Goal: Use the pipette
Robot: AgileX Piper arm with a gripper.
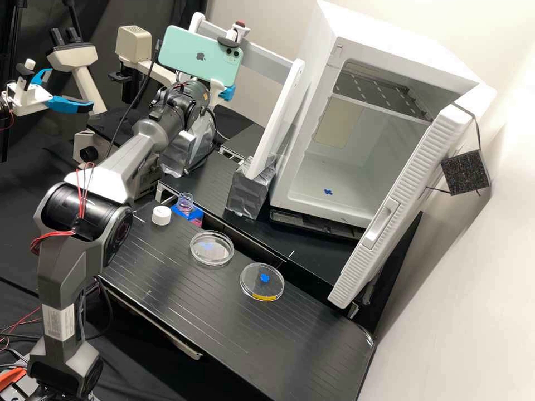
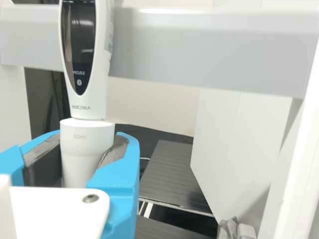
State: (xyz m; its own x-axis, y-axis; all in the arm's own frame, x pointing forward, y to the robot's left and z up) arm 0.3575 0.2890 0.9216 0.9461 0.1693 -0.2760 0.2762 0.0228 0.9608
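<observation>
At the white stand's grey crossbar, the gripper (image 1: 227,93) shows a bit of blue beneath the mint-green phone on the arm. The pipette (image 1: 241,30) rises above the phone there, its top white and dark red. In the wrist view the pipette (image 2: 85,99) stands upright before the crossbar, white with a dark display. The gripper (image 2: 84,159) is shut on its white lower barrel, a dark pad against either side. The pipette's lower end is hidden behind the white gripper part.
An uncapped bottle (image 1: 185,205) with pink liquid sits in a blue holder, beside a white cap (image 1: 161,215). Two round clear dishes, one (image 1: 212,248) left and one (image 1: 262,283) right, lie on the black bench (image 1: 184,289). The white incubator (image 1: 312,195) stands open behind; the stand (image 1: 278,117) has upright side panels.
</observation>
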